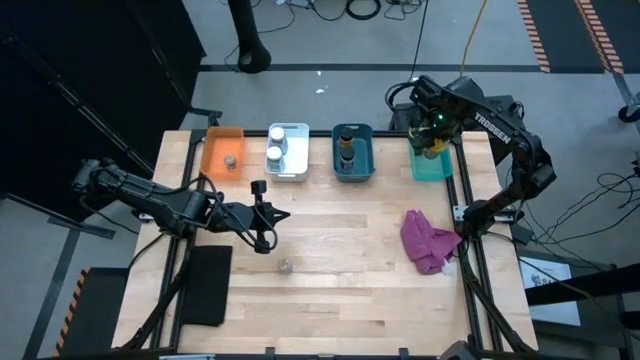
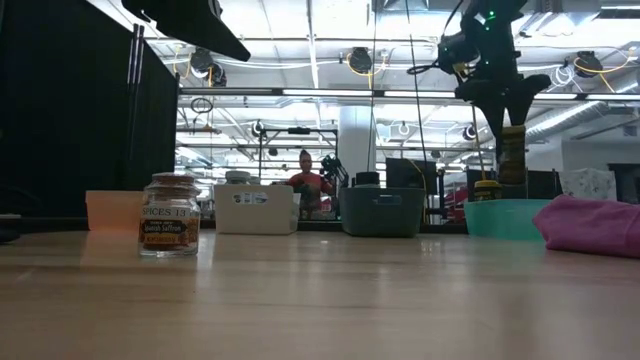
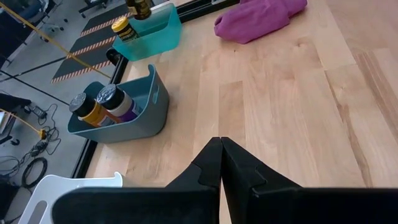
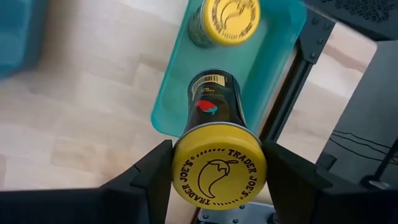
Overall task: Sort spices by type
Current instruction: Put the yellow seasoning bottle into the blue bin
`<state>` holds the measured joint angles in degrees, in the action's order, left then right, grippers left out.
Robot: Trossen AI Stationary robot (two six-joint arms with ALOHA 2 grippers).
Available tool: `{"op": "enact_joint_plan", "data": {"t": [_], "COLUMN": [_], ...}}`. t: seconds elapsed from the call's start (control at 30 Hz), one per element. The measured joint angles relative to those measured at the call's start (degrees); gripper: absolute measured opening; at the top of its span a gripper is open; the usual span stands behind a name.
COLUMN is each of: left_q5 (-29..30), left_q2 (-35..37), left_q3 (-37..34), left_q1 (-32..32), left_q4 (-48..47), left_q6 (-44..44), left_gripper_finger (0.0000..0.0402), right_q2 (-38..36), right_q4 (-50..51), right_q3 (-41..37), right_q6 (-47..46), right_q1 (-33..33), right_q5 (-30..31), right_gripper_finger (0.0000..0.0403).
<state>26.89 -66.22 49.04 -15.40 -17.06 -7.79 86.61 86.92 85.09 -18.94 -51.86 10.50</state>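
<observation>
Table point(image 1: 340, 290) was light wood w/ a black mat point(image 1: 205, 285) at its left front corner. L arm was raised over the left side; R arm reached over the far right corner.

4 bins sat in a row along the far edge: orange bin point(image 1: 222, 150), white bin point(image 1: 290, 155), blue bin point(image 1: 353, 155), teal bin point(image 1: 432, 165). Magenta cloth point(image 1: 428, 240) was bunched on the right side, near the table edge, well apart from the bins.

R gripper point(image 4: 217, 168) hung above the teal bin, fingers clamped on a yellow-lid jar point(image 4: 214, 137), one finger each side just under the lid; jar was off the bin floor, base pointing down into the bin. L gripper point(image 3: 221, 163) sat above mid-table, left of center, fingers pressed together w/ nothing between.

Jars: a 2nd yellow-lid jar point(image 4: 227, 18) stood inside the teal bin. Blue bin held 2 dark-lid jars point(image 3: 102, 106) side by side. White bin held 2 white-lid jars point(image 1: 275, 145). Orange bin held 1 small jar point(image 1: 229, 160). A loose jar point(image 2: 169, 215) w/ brown lid stood upright on the bare table, near the front, just below the L gripper tip in high view.

Low view showed a person point(image 2: 308, 180) far back in the room.
</observation>
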Motion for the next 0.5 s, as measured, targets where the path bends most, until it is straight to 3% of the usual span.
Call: {"op": "enact_joint_plan", "data": {"t": [0.17,0.5], "left_q5": [0.00,0.00], "left_q2": [0.00,0.00], "left_q3": [0.00,0.00], "left_q1": [0.00,0.02], "left_q4": [0.00,0.55], "left_q6": [0.00,-0.11], "left_gripper_finger": [0.0011,0.0011], "right_q2": [0.00,0.00], "right_q4": [-2.01,-9.33], "right_q3": [-4.98,-10.58], "right_q6": [1.97,6.59], "right_q1": [-1.21,-5.57], "right_q5": [-0.89,-8.81], "right_gripper_finger": [0.0192,0.0192]}}
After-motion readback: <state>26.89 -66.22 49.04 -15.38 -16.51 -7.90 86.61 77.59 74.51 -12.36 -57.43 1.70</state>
